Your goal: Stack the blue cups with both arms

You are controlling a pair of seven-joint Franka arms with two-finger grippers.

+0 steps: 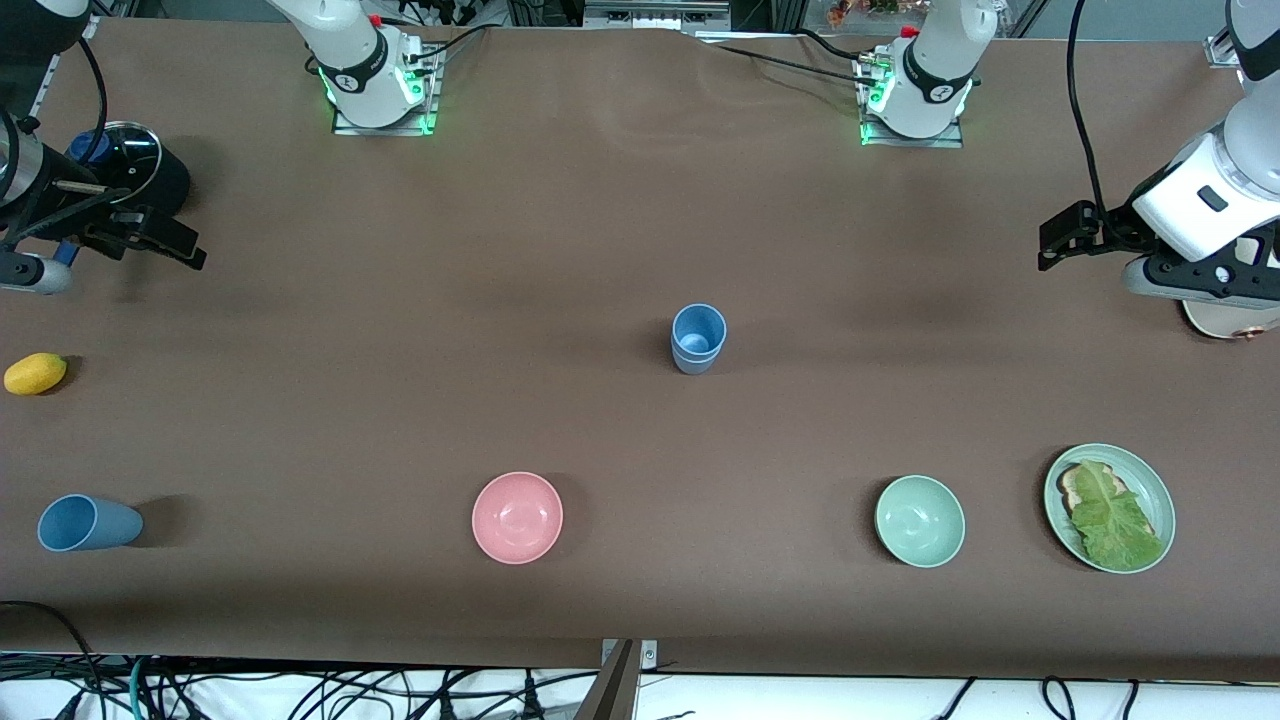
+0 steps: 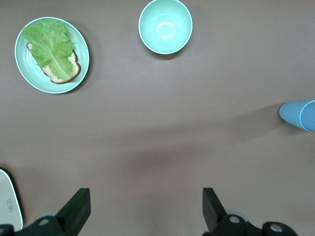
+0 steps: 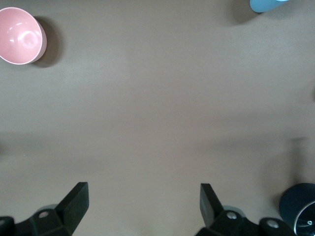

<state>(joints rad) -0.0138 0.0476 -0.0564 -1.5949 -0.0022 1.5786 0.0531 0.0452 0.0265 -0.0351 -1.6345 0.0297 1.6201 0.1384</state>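
One blue cup stands upright in the middle of the table; it shows at the edge of the left wrist view (image 2: 299,114). Another blue cup (image 1: 88,522) lies on its side at the right arm's end, nearer the front camera; its edge shows in the right wrist view (image 3: 268,5). My left gripper (image 1: 1062,238) (image 2: 146,206) is open and empty over bare table at the left arm's end. My right gripper (image 1: 160,240) (image 3: 143,204) is open and empty over bare table at the right arm's end.
A pink bowl (image 1: 517,517) (image 3: 20,35), a pale green bowl (image 1: 920,521) (image 2: 165,25) and a green plate (image 1: 1160,490) (image 2: 22,64) with bread and lettuce stand nearer the front camera. A yellow fruit (image 1: 35,373) and a dark lidded pot (image 1: 135,170) (image 3: 300,206) sit at the right arm's end.
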